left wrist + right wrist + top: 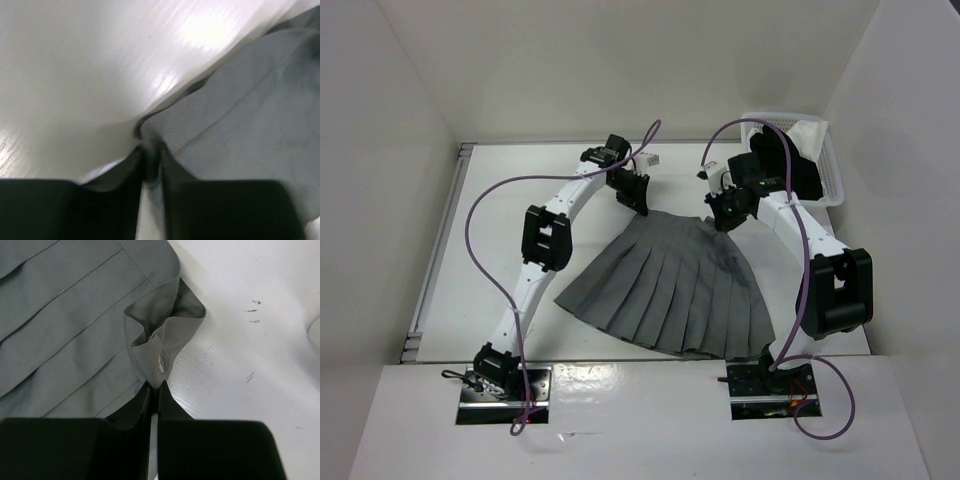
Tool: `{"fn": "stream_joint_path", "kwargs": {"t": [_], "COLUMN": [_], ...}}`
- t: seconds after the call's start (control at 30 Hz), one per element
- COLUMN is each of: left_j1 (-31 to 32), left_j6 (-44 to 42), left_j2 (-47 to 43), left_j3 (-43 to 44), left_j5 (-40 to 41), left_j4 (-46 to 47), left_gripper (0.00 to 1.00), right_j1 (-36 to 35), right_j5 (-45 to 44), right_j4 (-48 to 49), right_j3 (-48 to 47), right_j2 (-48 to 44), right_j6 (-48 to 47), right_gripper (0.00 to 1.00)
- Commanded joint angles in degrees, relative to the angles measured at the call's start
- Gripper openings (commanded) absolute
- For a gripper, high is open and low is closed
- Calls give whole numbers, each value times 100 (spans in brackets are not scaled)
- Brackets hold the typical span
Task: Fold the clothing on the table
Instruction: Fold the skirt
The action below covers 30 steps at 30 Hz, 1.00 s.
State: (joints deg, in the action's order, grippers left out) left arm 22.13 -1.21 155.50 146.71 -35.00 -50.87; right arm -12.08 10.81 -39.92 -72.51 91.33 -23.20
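Note:
The clothing, a grey pleated skirt, lies spread flat on the white table, waistband at the far side and wide hem toward the arm bases. My left gripper sits at the waistband's left corner. In the left wrist view its jaws are pinched on a raised fold of the grey fabric. My right gripper is at the waistband's right corner. In the right wrist view it is shut on a bunched-up corner of the skirt, lifted slightly off the table.
A white mesh basket stands at the back right, holding a black garment and a white cloth. White walls enclose the table on three sides. A metal rail runs along the table's left edge.

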Motion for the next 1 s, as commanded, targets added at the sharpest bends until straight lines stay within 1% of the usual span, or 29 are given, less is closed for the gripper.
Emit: {"fn": "stream_joint_path", "kwargs": {"t": [0.0, 0.07, 0.1, 0.2, 0.3, 0.4, 0.43, 0.5, 0.53, 0.7, 0.77, 0.83, 0.97], "left_j1": [11, 11, 11, 11, -51, -183, -331, -455, -586, -833, -956, -956, -1018], "left_j6": [-116, -169, -169, -169, -169, -221, -221, -283, -283, -415, -555, -634, -819], "left_j2": [419, 507, 507, 394, 43, -405, -607, -862, -916, -1162, -1223, -1224, -1399], "left_j3": [916, 1070, 1070, 1280, 1333, 1386, 1386, 1334, 1333, 1333, 1456, 1456, 1456], "left_j5": [29, 90, 90, 98, 282, 555, 695, 758, 758, 697, 636, 583, 390], "left_j4": [-809, -898, -898, -960, -960, -1012, -1012, -943, -942, -994, -995, -995, -1301], "left_gripper": [17, 2, 0, 0, 0, 0, 0, 0, 0, 0, 0, 0, 0], "right_j1": [-40, -40, -40, -40, -40, -40, -40, -40, -40, -40, -40, -40, -40], "right_j5": [71, 71, 71, 9, -350, -711, -781, -966, -1019, -1282, -1449, -1564, -1696], "right_j4": [125, 125, 125, 125, 282, 493, 607, 713, 792, 1109, 1276, 1434, 1487], "right_j3": [-176, -176, -176, -176, -176, -307, -412, -588, -658, -1027, -1168, -1283, -1677], "right_j2": [-45, -45, -45, -45, -45, 60, 182, 350, 542, 1053, 1246, 1378, 1502], "right_j6": [44, 44, 44, 44, 44, 96, 96, 96, 96, 96, 96, 149, 272], "right_gripper": [0, 0, 0, 0, 0, 0, 0, 0, 0, 0, 0, 0, 0]}}
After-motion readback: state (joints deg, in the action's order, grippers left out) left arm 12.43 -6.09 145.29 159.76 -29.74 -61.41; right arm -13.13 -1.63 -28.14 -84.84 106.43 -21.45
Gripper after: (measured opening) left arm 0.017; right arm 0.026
